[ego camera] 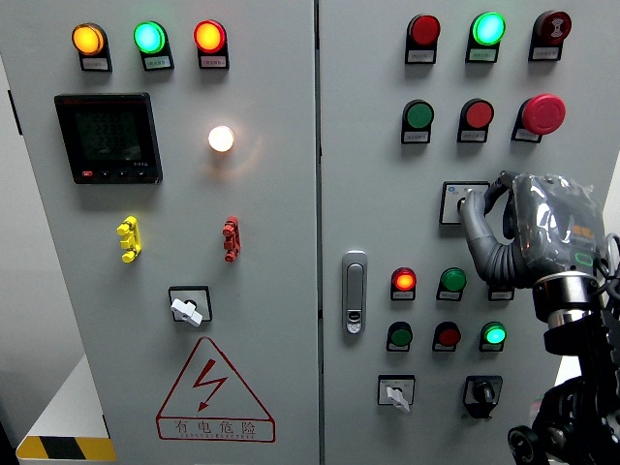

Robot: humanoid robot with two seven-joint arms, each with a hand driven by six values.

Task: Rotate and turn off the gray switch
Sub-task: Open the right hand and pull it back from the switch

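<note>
Your right robot hand came in from the lower right and was up against the right door of the control panel. Its gray fingers were curled in around the gray switch, which sat in a square plate in the right door's middle row, below the green and red buttons and left of the big red mushroom button. Fingertips touched the knob; the thumb covered the plate's lower right part, so you couldn't tell the knob's pointer angle. Your left robot hand wasn't in frame.

Right door, quick: top row had a red lamp, a lit green lamp and a red round button. Under the switch, a lit red lamp and a green one beside it; next row down, a dark green, a dark red and a lit green lamp. At the bottom, a white selector and a black selector just right of it. The door handle was on the door's left edge.

Left door: orange, green and red lamps lit on top, a black meter, a glowing white lamp, a yellow toggle, a red toggle, another white selector, and a red triangle hazard sign below.
</note>
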